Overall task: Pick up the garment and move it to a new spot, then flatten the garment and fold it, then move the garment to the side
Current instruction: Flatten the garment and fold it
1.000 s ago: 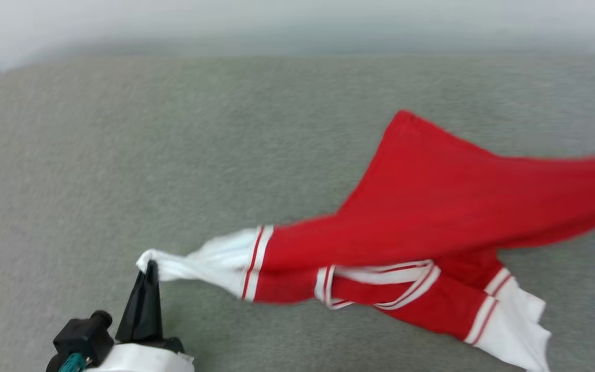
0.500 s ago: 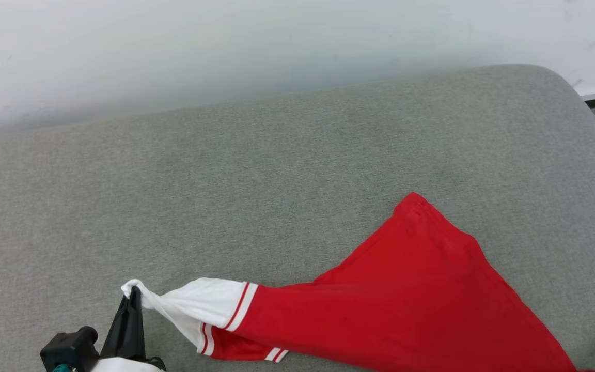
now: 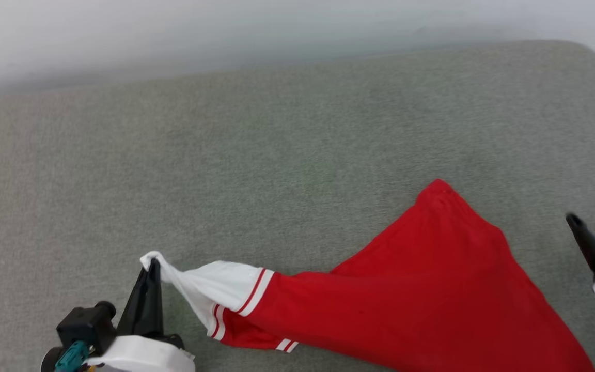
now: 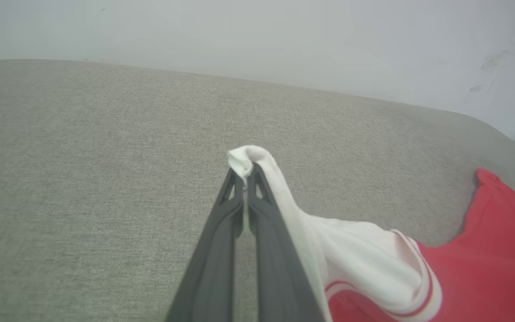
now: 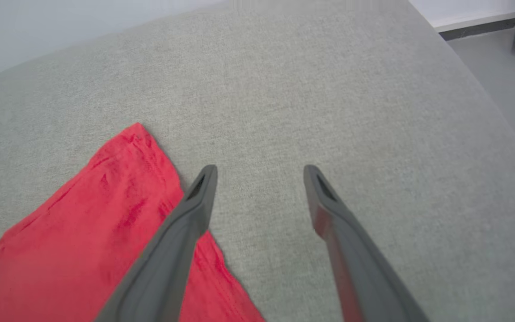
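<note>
Your right gripper [image 3: 591, 219] has let go.
Its fingers, shut a second ago, now stand wide apart beside the jersey shirt [image 3: 421, 294], whose red body, pulled taut to the right before, has dropped slack onto the grey cushion [image 3: 277, 155].

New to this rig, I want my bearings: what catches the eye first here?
A red garment with a white sleeve sprawls over the lower right of the grey cushion. The left end effector, shut, pinches the sleeve's tip at lower left; the right end effector stands open at the right edge, holding nothing.
</note>
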You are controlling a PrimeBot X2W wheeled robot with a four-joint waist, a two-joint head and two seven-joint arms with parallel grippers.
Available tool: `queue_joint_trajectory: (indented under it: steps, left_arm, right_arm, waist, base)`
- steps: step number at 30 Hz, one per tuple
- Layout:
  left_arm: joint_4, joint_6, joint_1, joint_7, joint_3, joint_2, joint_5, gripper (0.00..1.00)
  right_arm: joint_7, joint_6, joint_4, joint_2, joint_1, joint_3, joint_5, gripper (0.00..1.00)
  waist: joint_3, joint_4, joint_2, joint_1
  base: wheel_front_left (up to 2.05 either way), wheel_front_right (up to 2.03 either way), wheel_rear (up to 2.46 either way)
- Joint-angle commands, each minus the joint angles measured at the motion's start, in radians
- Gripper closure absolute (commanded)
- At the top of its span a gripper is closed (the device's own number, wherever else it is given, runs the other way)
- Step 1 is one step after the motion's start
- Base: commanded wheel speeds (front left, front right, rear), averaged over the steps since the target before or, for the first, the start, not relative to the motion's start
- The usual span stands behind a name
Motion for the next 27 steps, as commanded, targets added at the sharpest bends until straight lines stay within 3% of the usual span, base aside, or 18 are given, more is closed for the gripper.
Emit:
queue_joint_trajectory:
  steps: [1, 13, 24, 25, 27]
  left_arm:
    - [-0.007, 0.000, -0.019, 0.003, -0.007, -0.004, 0.009, 1.00]
    - [-0.022, -0.028, -0.132, -0.015, -0.093, -0.051, 0.026, 1.00]
    - [0.037, -0.055, -0.197, -0.065, -0.128, -0.083, 0.015, 1.00]
    - [0.042, -0.056, -0.199, -0.068, -0.128, -0.084, 0.016, 1.00]
    - [0.051, -0.057, -0.201, -0.074, -0.127, -0.085, 0.013, 1.00]
  right_arm:
    - [0.015, -0.001, -0.007, -0.006, -0.040, 0.017, 0.004, 0.00]
    - [0.468, -0.001, 0.047, -0.010, -0.303, 0.165, -0.010, 0.00]
    - [0.622, -0.001, 0.189, 0.005, -0.322, 0.204, -0.049, 0.00]
    - [0.635, -0.001, 0.199, 0.013, -0.314, 0.209, -0.046, 0.38]
    - [0.649, -0.001, 0.204, 0.023, -0.302, 0.222, -0.040, 1.00]
  waist:
    - [0.029, 0.026, 0.0000, 0.0001]
    - [0.159, 0.147, 0.0000, 0.0001]
    - [0.220, 0.212, 0.0000, 0.0001]
    - [0.220, 0.212, 0.0000, 0.0001]
    - [0.218, 0.210, 0.0000, 0.0001]
  base:
    - [0.00, 0.00, 0.00]
    - [0.00, 0.00, 0.00]
    - [0.00, 0.00, 0.00]
    - [0.00, 0.00, 0.00]
    - [0.00, 0.00, 0.00]
